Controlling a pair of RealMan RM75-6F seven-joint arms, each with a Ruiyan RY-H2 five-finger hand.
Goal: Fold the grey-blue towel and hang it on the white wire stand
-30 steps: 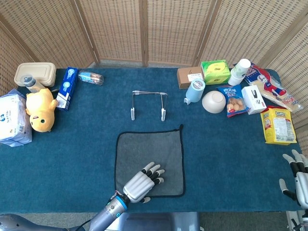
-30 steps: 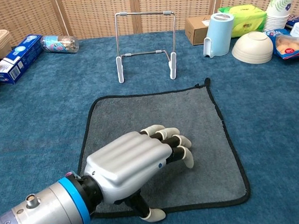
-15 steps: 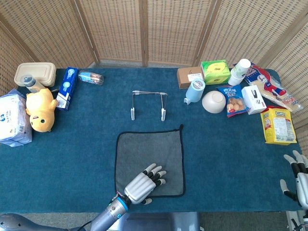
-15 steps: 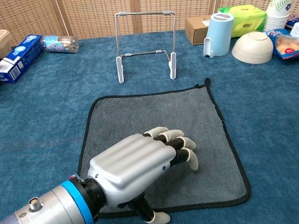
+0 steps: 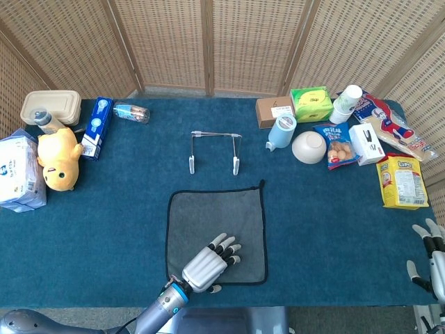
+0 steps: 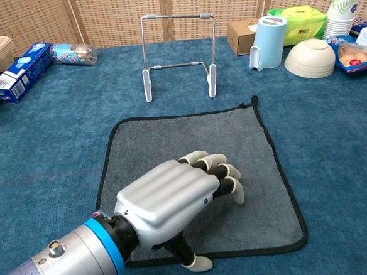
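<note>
Since a second ago you've moved your left hand (image 6: pixel 175 201) slightly right over the towel, fingers curled over flat cloth, thumb just past the near hem, seemingly to lift it; stand (image 6: pixel 177 53) waits beyond, right hand (image 5: pixel 432 259) idle, spread.
</note>
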